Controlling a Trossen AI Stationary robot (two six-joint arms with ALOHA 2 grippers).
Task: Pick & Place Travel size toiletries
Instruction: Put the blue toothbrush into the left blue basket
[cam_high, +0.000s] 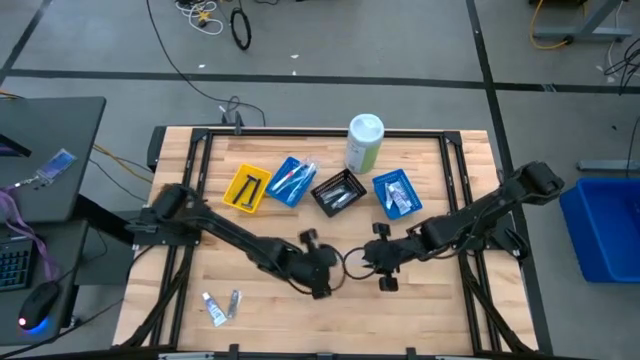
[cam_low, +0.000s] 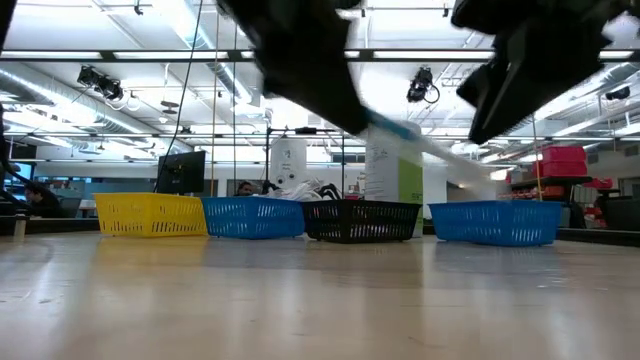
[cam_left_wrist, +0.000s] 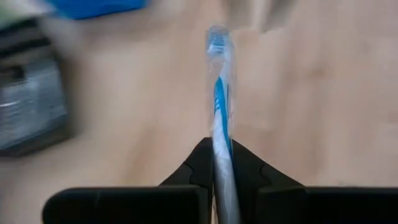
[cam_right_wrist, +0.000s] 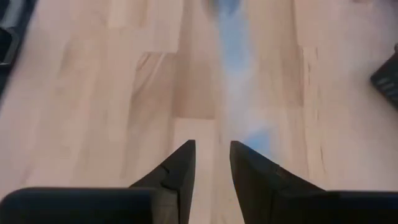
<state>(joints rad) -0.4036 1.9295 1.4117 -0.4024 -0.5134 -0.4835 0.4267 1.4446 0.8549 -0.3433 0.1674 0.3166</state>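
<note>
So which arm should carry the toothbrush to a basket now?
Left. The left hand is shut on the toothbrush; the right hand is open, holding nothing, beside it at mid-table.

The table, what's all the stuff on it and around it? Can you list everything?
Canister: one, white and green, far edge of the table.
Yellow tray: one, leftmost in the row.
Blue trays: two, one beside the yellow, one at the row's right end.
Black tray: one, between the blue ones.
Small tubes: two, silvery, near left corner.
Toothbrush: one, blue and white, clamped in the left gripper.
Left gripper: mid-table.
Right gripper: facing it, empty.
</note>
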